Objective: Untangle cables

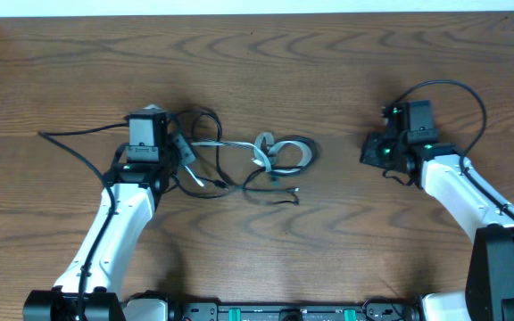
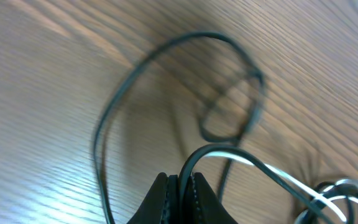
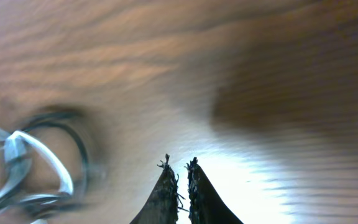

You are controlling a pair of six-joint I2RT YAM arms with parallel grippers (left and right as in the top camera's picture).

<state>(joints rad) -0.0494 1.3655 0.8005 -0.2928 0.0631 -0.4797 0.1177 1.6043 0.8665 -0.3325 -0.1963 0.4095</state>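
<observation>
Starting nearest the arms, the left gripper [image 2: 180, 190] is seen clamped tight on a black cord [image 2: 188, 165]. The cord rises from between the pads and arches away in a wide loop over the table [image 2: 42, 74]. A white cord [image 2: 272, 175] is laid alongside it, toward the right. The right gripper [image 3: 179, 180] is all but shut, with only a sliver between its tips. Nothing is held by it, and it is positioned well apart from the heap.

Further out, the cables [image 1: 244, 165] are found knotted together in the middle of the table, between the two arms. A pale coil [image 1: 270, 150] is set at the heap's right end, and thin black ends are trailed toward the front.

The cords are judged light, limp and rather slick. Little force would be needed, yet a pull on one strand is likely to drag the whole heap. A hold is best taken on a free stretch or close behind a plug, away from the crossings.
</observation>
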